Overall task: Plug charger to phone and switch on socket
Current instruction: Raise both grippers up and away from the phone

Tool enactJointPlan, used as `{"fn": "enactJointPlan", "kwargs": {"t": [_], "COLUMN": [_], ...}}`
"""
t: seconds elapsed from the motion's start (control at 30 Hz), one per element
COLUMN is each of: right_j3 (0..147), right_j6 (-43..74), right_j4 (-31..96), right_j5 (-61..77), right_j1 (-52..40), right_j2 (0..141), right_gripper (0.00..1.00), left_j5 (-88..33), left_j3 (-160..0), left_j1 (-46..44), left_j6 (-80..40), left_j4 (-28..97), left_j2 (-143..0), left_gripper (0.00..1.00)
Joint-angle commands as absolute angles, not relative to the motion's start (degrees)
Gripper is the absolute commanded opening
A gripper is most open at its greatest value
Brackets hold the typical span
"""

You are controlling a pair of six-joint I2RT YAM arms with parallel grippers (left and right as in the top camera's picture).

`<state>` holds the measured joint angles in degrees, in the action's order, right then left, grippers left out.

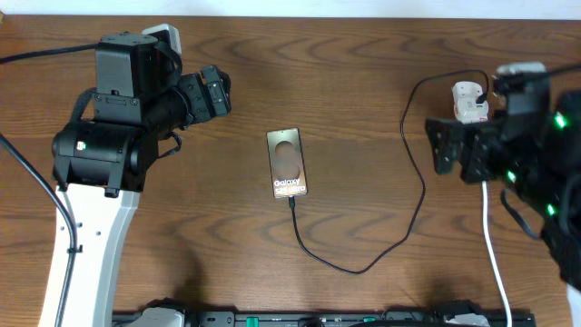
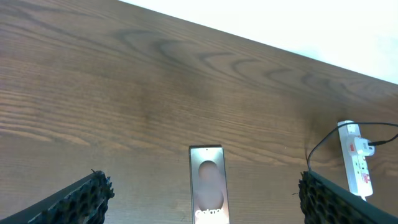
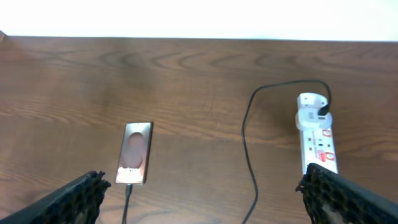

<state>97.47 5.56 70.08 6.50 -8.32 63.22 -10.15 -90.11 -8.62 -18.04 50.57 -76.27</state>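
Note:
The phone (image 1: 288,163) lies flat mid-table, lettering toward the front edge. The charger, a thin black cable (image 1: 363,269), runs from a connector at the phone's front end (image 1: 291,202), loops right, then runs back to a plug on the socket (image 1: 470,100), a white strip partly under my right arm. My left gripper (image 1: 222,93) is open and empty, left of and behind the phone. My right gripper (image 1: 440,145) is open and empty beside the socket. The left wrist view shows the phone (image 2: 207,183) and socket (image 2: 356,155); the right wrist view shows the phone (image 3: 135,152), cable (image 3: 247,143) and socket (image 3: 317,134).
The socket's thick white cord (image 1: 491,241) runs toward the front edge on the right. The wooden table (image 1: 363,54) ends at a white wall behind. Black arm bases sit along the front edge (image 1: 300,318).

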Motion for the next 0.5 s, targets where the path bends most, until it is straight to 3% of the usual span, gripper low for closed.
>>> {"fn": "enactJointPlan", "kwargs": {"t": [0.0,0.47], "right_j3": [98.1,98.1], "right_j6": [5.3,3.6], "right_j4": [70.8,81.1], "right_j5": [4.3,1.2], "right_j1": [-7.9,-7.9], "right_j2": [60.8,58.0], "right_gripper": [0.99,0.99], "left_j5": [-9.6,-9.6], "left_j3": [-90.2,-90.2], "left_j1": [-8.5,-8.5], "left_j6": [-17.9,-17.9], "left_j4": [50.6,50.6], "left_j2": [-76.0,-76.0], "left_gripper": [0.94,0.94]}}
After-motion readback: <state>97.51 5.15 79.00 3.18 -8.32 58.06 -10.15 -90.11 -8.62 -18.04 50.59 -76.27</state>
